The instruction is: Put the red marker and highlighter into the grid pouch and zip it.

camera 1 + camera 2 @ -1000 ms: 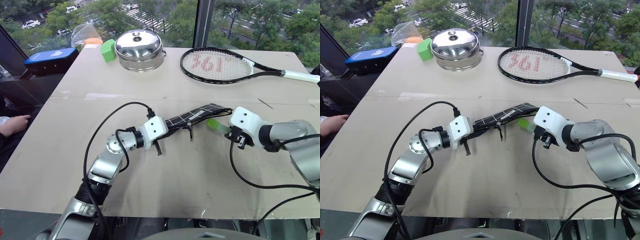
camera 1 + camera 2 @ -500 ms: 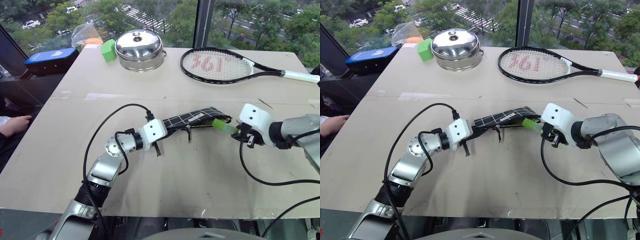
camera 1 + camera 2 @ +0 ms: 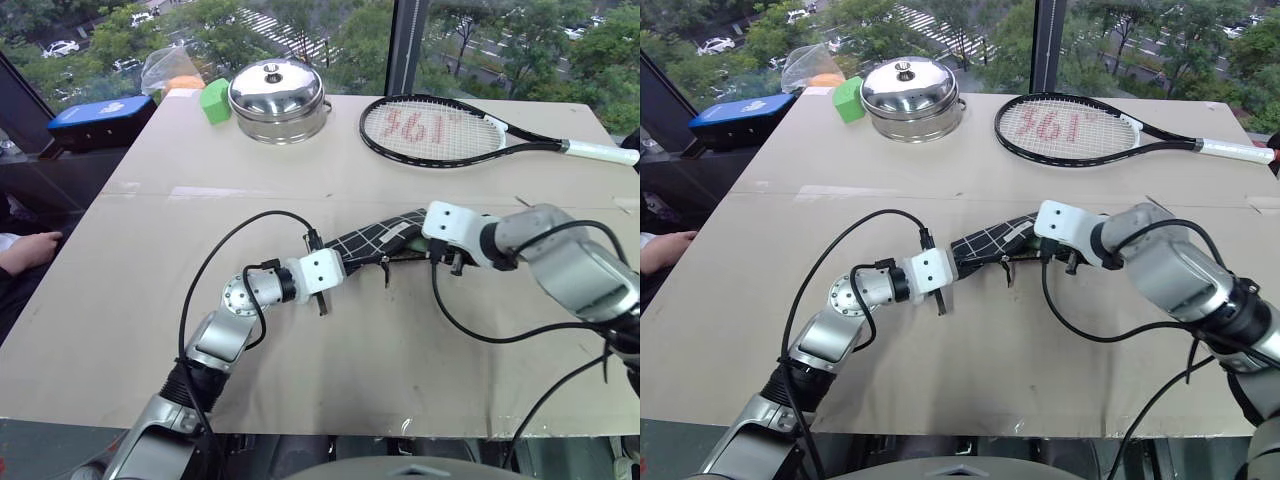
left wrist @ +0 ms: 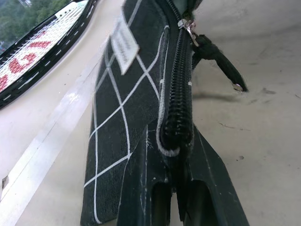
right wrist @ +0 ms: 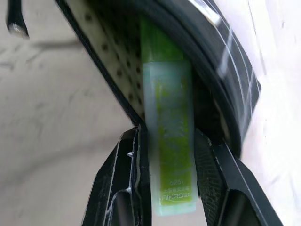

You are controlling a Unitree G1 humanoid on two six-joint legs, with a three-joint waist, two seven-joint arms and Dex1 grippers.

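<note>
Beige table (image 3: 400, 340), pot (image 3: 279, 100), racket (image 3: 450, 130), green block (image 3: 214, 100)

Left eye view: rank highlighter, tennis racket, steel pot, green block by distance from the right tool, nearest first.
1. highlighter: held in the right tool, its front end inside the grid pouch.
2. tennis racket: straight beyond the tool, toward the table's far edge.
3. steel pot: far side, to the left.
4. green block: just left of the pot, farthest.
</note>
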